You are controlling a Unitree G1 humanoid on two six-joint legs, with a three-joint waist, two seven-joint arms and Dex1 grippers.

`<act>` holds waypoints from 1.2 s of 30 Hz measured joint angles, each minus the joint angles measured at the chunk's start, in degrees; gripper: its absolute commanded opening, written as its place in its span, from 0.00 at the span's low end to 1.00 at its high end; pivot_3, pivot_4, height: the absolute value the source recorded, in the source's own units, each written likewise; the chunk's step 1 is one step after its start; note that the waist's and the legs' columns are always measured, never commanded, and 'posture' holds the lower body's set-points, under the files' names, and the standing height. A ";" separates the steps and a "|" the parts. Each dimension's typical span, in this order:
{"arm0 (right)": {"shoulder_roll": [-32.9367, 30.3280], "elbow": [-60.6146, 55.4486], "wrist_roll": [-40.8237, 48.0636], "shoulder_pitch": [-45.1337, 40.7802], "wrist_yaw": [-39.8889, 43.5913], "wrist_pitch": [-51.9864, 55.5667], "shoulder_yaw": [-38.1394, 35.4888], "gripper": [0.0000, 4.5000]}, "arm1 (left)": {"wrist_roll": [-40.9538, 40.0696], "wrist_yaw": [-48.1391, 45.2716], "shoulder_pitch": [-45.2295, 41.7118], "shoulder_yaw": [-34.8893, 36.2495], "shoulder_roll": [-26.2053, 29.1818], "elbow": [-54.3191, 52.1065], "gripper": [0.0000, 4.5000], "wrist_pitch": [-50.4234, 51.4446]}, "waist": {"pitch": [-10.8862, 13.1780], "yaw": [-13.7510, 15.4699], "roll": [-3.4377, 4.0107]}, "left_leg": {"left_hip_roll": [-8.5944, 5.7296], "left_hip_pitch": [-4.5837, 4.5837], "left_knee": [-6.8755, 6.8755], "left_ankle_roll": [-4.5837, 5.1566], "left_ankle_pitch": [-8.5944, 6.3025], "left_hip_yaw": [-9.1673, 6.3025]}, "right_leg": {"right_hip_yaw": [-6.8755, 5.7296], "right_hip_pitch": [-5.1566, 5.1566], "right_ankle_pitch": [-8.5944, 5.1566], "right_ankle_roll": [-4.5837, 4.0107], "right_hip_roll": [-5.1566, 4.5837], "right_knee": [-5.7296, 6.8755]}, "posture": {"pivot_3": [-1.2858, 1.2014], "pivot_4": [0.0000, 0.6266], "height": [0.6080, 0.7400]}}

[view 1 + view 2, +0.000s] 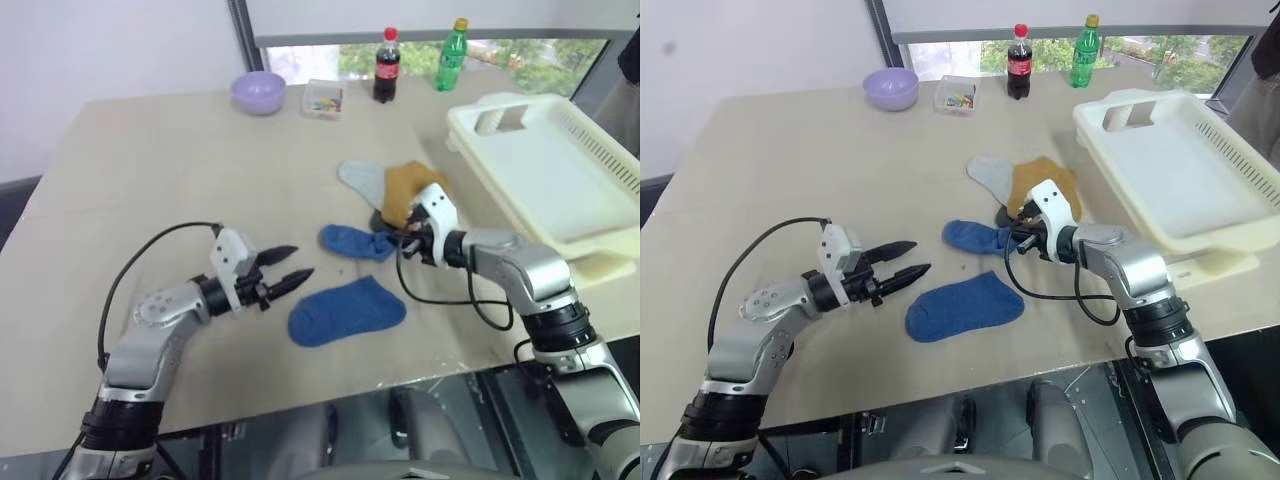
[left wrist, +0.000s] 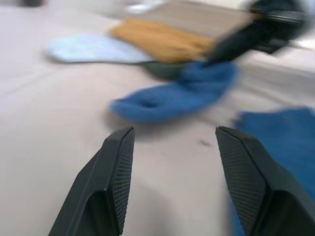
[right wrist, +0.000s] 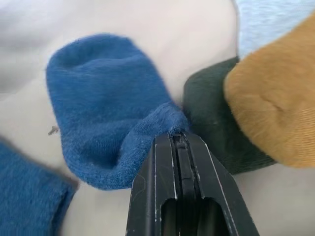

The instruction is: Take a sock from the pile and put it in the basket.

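Observation:
The pile lies mid-table: a mustard sock [image 1: 408, 188] over a pale grey-blue sock [image 1: 362, 178] and a dark green sock [image 3: 211, 113]. A royal blue sock [image 1: 352, 242] stretches out from the pile's near side. My right gripper [image 3: 177, 135] is shut on that sock's bunched edge, right beside the green one. A second blue sock [image 1: 345, 311] lies flat nearer the front edge. Just left of it, my left gripper [image 1: 303, 262] hovers open and holds nothing. The cream-white basket [image 1: 610, 160] stands at the far right, past the right arm.
Along the back of the table stand a lilac bowl [image 1: 258, 92], a small clear box [image 1: 324, 99], a cola bottle [image 1: 386, 66] and a green bottle [image 1: 452, 42]. The table's front edge [image 1: 400, 385] runs just beneath both arms.

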 measured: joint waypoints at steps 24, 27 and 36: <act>1.88 -7.61 -2.01 6.07 -2.68 2.15 0.80 0.02 | -11.31 18.74 -17.55 9.18 -17.13 10.40 0.63 38.94 | -0.02 -0.02 -0.03 | -0.15 0.05 0.08 -0.05 0.03 -0.08 | 0.00 0.09 0.07 0.00 -0.07 0.07 | 0.52 0.24 0.94; 1.98 -7.89 -2.13 6.21 -2.79 2.36 0.75 0.02 | -14.21 18.66 -17.52 11.09 -17.30 10.55 0.63 41.63 | -0.01 -0.05 -0.03 | -0.16 0.04 0.08 -0.05 0.03 -0.09 | 0.00 0.08 0.07 -0.01 -0.06 0.07 | 0.52 0.24 0.94; 2.66 -7.97 -2.59 6.25 -2.82 2.41 0.74 0.02 | -18.18 19.70 -17.55 14.07 -18.24 11.35 0.63 43.74 | -0.01 -0.04 -0.03 | -0.19 0.03 0.08 -0.07 0.04 -0.08 | 0.00 0.07 0.08 -0.01 -0.07 0.07 | 0.52 0.24 0.94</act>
